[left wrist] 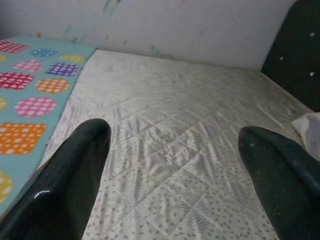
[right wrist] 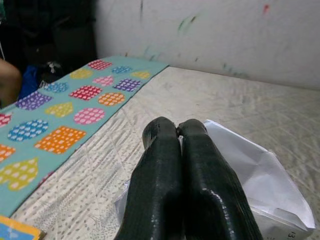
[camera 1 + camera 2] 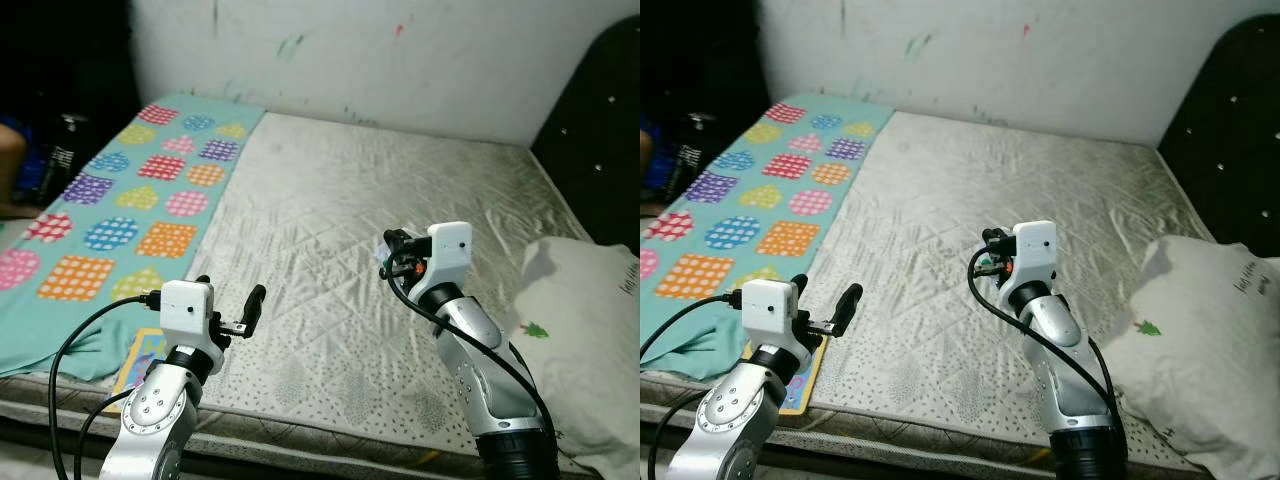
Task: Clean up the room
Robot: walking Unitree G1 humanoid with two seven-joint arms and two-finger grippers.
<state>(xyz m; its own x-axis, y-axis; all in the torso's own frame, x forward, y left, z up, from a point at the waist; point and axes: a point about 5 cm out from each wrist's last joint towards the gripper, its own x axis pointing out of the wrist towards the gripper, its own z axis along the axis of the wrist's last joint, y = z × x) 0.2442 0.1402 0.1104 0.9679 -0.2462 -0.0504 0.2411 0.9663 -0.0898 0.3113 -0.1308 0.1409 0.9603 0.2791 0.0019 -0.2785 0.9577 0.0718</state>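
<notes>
A crumpled white paper (image 2: 250,165) is pinched in the right gripper (image 2: 175,131), whose fingers are pressed together on it above the middle of the mattress (image 3: 330,190). From the head, this gripper (image 3: 392,252) hangs over the quilted surface at about 3 o'clock from the mattress centre, and the paper itself is hardly visible there. So one piece of litter looks picked up but not yet put anywhere; no bin is in sight, so where it should go cannot be told.

The left gripper (image 3: 232,312) hovers at 7 o'clock, near the bed's front edge, its fingers (image 1: 75,170) spread wide and holding nothing.

Just below it, at the front left corner, a flat colourful book (image 3: 140,362) lies beside the edge of the teal blanket (image 3: 120,200). It looks like the next thing to clear. The blanket, printed with dotted shapes, covers the left strip of the bed from 7 to 11 o'clock and is rumpled at its near end; it likely still needs straightening or folding.

At 4 o'clock a white pillow (image 3: 580,330) sits against the dark headboard (image 3: 590,130), slumped rather than laid neatly. A dark bottle (image 3: 62,150) stands off the bed at 10 o'clock.

My judgement: the tidying is at an early stage, with most of the work left.
</notes>
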